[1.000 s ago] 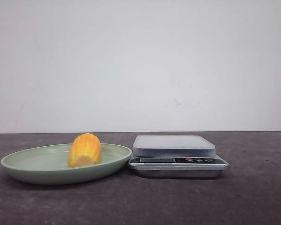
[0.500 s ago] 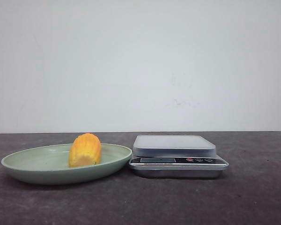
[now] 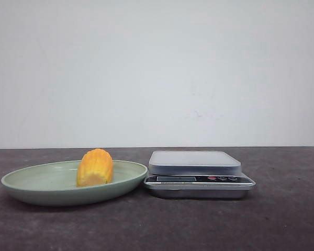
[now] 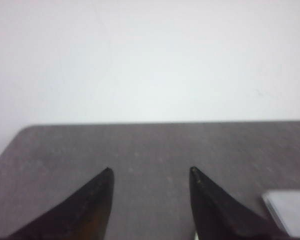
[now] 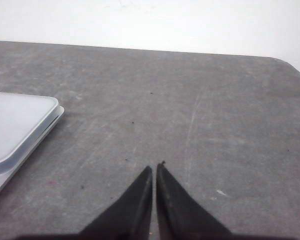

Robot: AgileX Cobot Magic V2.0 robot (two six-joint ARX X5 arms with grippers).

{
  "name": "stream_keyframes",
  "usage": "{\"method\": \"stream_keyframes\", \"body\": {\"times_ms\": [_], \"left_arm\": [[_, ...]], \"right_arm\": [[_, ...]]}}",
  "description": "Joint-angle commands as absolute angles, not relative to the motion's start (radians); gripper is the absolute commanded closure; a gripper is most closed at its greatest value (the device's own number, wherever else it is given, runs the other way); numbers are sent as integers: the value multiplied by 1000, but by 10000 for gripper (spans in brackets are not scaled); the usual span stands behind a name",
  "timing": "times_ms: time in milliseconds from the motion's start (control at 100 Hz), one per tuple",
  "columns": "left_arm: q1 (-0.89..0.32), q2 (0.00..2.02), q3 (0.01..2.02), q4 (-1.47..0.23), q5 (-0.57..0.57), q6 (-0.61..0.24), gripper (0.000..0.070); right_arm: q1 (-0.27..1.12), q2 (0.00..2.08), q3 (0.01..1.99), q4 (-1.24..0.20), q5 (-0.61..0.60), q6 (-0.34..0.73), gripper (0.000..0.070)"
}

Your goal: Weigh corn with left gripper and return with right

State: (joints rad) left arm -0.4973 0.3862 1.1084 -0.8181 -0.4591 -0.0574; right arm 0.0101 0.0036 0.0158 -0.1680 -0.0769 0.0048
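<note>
Resting on the shallow pale-green plate (image 3: 47, 189) at lower left, the stubby yellow-orange corn cob (image 3: 95, 167) sits beside the silver digital scale (image 3: 199, 174) on the dark worktop (image 3: 282, 219). Left black pointed tool (image 4: 150, 172) spread, empty; right tool (image 5: 154, 170) pressed together.

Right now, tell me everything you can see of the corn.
The corn is a short, stubby piece of cob, yellow-orange with lengthwise kernel rows and a paler cut end low on the side facing the camera. It rests in the shallow pale green plate, right of the plate's middle, its rounded end up. Only the plate touches it. The scale stands apart on its right. Neither gripper is near it in the front view.
</note>
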Motion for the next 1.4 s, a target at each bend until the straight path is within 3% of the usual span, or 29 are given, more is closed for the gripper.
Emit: {"method": "stream_keyframes", "body": {"times_ms": [0,160,300,510,730,960,1180,1390], "left_arm": [[-466,348,905,-613,-414,-19,430],[-302,261,507,-266,-168,-86,430],[-137,236,308,-168,7,-149,430],[-7,174,142,-109,-54,-93,429],[53,32,48,-112,-63,-95,430],[62,3,13,-194,-22,-118,430],[63,3,13,-193,-19,-89,430],[62,3,13,-189,-19,-144,430]], "right_arm": [[11,4,13,-157,-78,12,692],[11,4,13,-157,-78,12,692],[11,4,13,-157,-78,12,692],[11,4,13,-157,-78,12,692],[11,4,13,-157,-78,12,692],[11,4,13,-157,-78,12,692],[11,4,13,-157,-78,12,692],[11,4,13,-157,-78,12,692]]}}
